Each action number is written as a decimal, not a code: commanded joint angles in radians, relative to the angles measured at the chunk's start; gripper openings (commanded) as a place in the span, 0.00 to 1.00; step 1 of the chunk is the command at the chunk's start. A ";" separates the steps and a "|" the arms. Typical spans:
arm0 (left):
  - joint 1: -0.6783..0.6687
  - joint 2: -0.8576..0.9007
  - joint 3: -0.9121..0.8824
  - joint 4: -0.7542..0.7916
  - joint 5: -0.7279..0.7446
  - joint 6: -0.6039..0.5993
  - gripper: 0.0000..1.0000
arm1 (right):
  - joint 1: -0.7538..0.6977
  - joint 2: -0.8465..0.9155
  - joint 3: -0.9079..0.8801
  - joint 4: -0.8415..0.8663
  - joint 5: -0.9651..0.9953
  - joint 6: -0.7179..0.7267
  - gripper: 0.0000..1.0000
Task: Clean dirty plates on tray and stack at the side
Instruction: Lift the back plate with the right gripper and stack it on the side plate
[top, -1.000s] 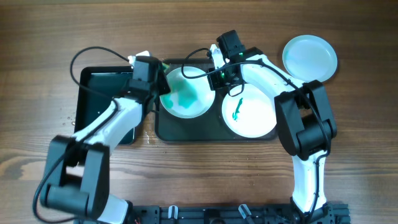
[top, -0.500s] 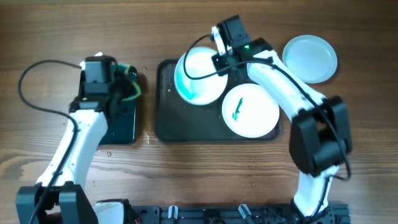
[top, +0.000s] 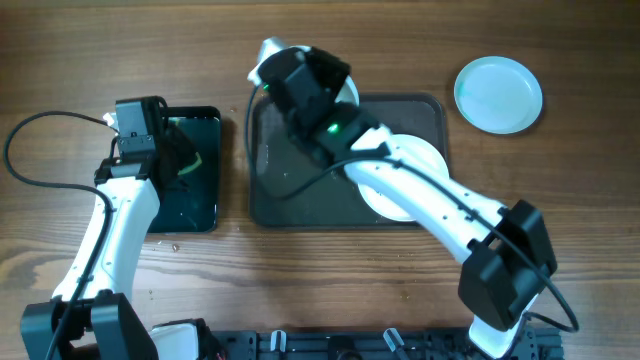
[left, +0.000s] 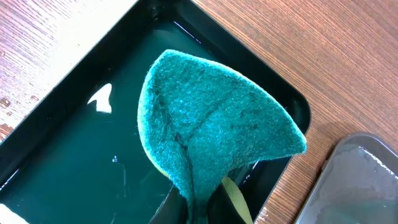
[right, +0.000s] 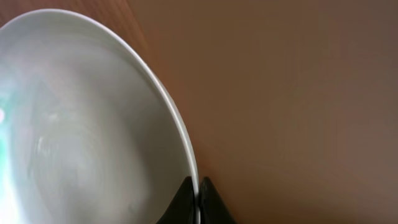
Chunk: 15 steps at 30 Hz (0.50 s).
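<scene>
Overhead, we are looking at the table (top: 80, 60), where the tray (top: 275, 195) is lying at centre. It is carrying one white plate (top: 428, 158), partly under the right arm (top: 440, 200). A smaller black tray (top: 200, 205) is sitting just to its left. The pale blue plate (top: 498, 95) is resting on the table beyond the tray's far right corner. The right gripper (right: 198, 186) is pinching the rim of a second white plate (right: 81, 124), fingers narrowed onto it. Overhead the arm is hiding most of this plate, so we are only guessing it is above the tray's far left corner. The left gripper (left: 199, 208) is clamping a teal sponge (left: 211, 130) over the black tray.
</scene>
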 joint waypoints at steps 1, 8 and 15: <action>0.006 -0.006 -0.005 0.003 -0.024 -0.007 0.04 | 0.050 -0.017 0.018 0.062 0.155 -0.323 0.04; 0.006 -0.006 -0.005 0.003 -0.023 -0.007 0.04 | 0.102 -0.017 0.016 0.129 0.193 -0.415 0.04; 0.006 -0.006 -0.005 -0.002 -0.023 -0.007 0.04 | 0.100 -0.017 0.014 -0.066 0.002 -0.272 0.04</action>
